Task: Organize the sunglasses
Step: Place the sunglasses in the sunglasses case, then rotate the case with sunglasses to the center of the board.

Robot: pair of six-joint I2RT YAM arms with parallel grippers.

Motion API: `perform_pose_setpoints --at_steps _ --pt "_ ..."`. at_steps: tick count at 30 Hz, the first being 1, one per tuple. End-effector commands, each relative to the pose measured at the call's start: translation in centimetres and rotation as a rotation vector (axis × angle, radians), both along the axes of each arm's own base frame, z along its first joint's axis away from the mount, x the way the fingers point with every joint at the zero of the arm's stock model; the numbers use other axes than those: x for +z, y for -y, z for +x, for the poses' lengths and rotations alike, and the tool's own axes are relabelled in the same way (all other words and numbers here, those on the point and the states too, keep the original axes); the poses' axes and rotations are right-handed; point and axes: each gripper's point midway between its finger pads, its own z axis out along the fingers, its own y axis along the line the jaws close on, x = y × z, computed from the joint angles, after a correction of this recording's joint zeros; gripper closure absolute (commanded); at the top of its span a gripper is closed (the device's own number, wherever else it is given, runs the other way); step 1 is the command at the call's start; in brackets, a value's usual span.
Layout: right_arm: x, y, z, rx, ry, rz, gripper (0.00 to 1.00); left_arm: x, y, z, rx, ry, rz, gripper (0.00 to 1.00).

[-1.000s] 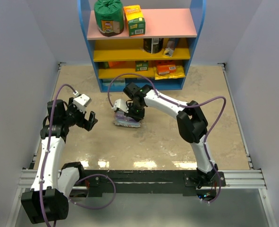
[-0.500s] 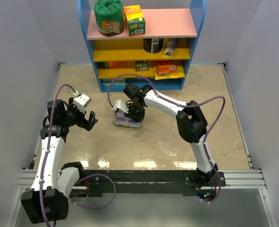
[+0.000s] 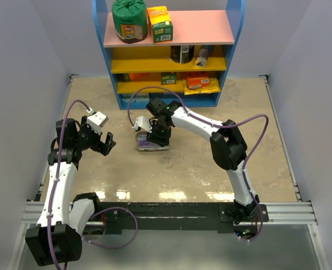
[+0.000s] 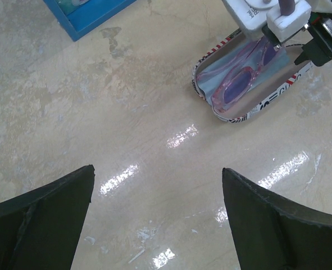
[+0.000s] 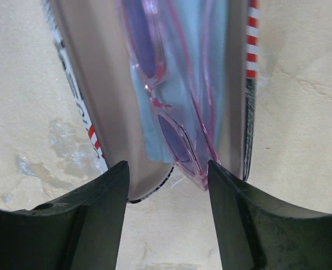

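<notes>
The sunglasses (image 5: 171, 101), pink-framed with purple lenses, lie folded inside the open grey-white pouch (image 5: 98, 112) on a light blue cloth (image 5: 219, 67). One end of them pokes out past the pouch's rim, close to my right finger. My right gripper (image 5: 167, 169) hangs just over that end with its jaws apart and nothing squeezed between them. From above, the right gripper (image 3: 154, 135) stands over the pouch (image 3: 149, 147) at the table's middle. The left gripper (image 4: 157, 170) is wide open and empty, well to the left of the sunglasses (image 4: 239, 84) and the pouch (image 4: 250, 112).
A blue shelf unit (image 3: 168, 28) with a pink top stands at the back, holding a green bag (image 3: 130, 19), a yellow-green box (image 3: 160, 23) and packets on the yellow shelves. Grey walls close in both sides.
My right gripper's jaws have spread apart from shut, leaving the sunglasses lying in the pouch. The left arm has not moved.
</notes>
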Motion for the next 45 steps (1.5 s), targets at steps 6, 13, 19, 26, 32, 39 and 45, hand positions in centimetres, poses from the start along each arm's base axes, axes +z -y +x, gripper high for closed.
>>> perform_pose_setpoints --at_steps 6,13,19,26,32,39,45 --pt "9.7 -1.6 2.2 -0.020 0.235 0.196 0.22 0.6 0.1 0.2 -0.024 0.028 -0.005 0.01" --pt "11.3 -0.7 1.0 -0.010 0.261 0.234 0.09 0.7 0.1 0.2 -0.023 0.031 -0.005 0.01" --pt "11.6 0.8 -1.4 0.039 0.253 0.269 0.08 0.6 0.0 0.3 -0.022 0.029 -0.004 0.01" --pt "9.4 3.9 -5.0 0.080 0.218 0.260 0.09 0.1 0.2 0.3 -0.047 0.008 0.000 0.00" --pt "8.1 5.4 -7.1 0.057 0.185 0.291 0.12 1.9 0.1 1.3 -0.091 0.028 0.046 0.00" --pt "7.1 4.5 -4.7 -0.033 0.268 0.327 0.09 3.6 -0.7 3.8 -0.039 -0.021 0.052 0.00" --pt "5.9 3.4 -1.7 -0.094 0.314 0.288 0.08 2.2 -0.1 3.8 -0.025 -0.035 0.012 0.00"
